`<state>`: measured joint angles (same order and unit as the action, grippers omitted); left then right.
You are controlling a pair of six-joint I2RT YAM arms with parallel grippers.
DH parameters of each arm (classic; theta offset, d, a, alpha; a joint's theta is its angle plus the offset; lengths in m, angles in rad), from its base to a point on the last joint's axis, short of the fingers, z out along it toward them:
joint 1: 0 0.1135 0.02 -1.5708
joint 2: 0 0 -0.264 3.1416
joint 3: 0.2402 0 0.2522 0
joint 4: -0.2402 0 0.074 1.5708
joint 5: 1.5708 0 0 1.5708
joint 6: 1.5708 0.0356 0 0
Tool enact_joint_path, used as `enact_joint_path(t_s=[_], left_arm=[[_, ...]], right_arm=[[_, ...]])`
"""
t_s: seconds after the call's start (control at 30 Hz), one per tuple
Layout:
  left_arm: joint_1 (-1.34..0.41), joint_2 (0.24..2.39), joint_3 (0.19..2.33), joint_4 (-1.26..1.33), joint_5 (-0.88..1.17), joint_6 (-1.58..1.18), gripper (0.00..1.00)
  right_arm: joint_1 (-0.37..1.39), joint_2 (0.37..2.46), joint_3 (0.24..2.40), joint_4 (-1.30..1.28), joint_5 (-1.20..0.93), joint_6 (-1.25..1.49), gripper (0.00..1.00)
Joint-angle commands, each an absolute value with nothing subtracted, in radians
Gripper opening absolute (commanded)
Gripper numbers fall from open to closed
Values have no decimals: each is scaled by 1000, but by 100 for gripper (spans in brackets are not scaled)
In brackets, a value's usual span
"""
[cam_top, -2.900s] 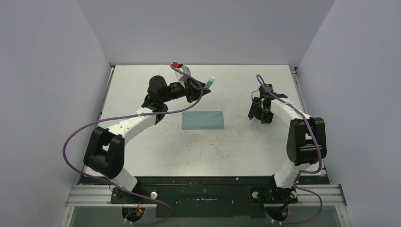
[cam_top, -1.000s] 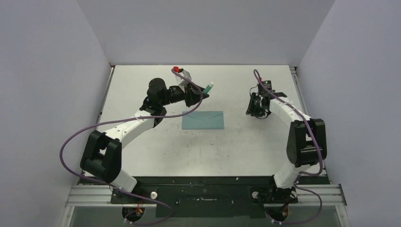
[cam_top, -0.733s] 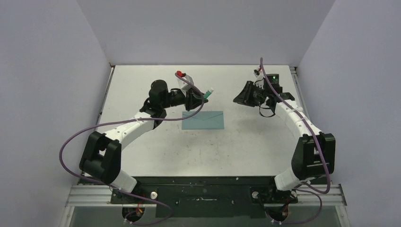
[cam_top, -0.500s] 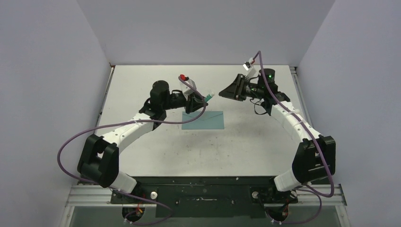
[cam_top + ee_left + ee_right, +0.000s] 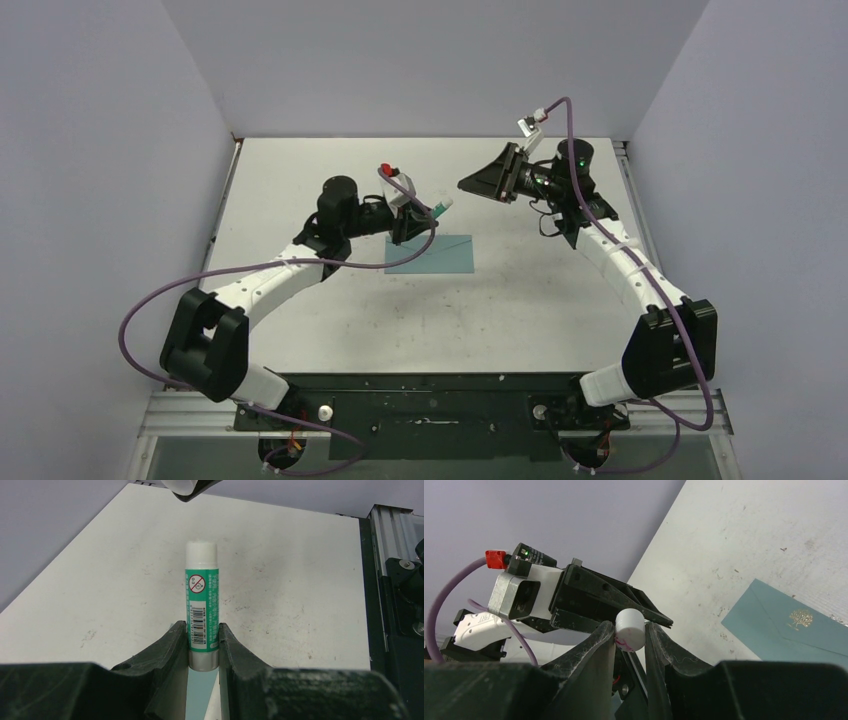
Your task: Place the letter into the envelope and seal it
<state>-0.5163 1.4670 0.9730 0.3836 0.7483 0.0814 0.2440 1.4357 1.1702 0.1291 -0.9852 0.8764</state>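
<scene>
envelope (image 5: 440, 256) lay flat on the bench (image 5: 300, 180), flap face up | left claw (image 5: 202, 630) hung over the envelope's far-left corner, clamped on the glue stick (image 5: 202, 600), white tip pointing away | right claw (image 5: 630, 630) was above and beyond the envelope's far edge, pinching a small white cap (image 5: 630, 621)
</scene>
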Motion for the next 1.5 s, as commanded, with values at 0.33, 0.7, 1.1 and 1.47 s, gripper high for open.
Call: enact_joint_path(t_s=[0.33,0.7,1.1,1.47], left_arm=[[-520,1427,958,504,716,29,0],[-522,1420,959,518,727,9,0],[-522,1431,967,523,718,6,0],[-522,1444,983,529,726,6,0]], right_arm=[[286,1405,1213,-52,-982,725,5],[292,1389,1181,90,-971,829,5],[282,1385,1159,167,-990,880,5],[293,1408,1170,141,-1027,862,5]])
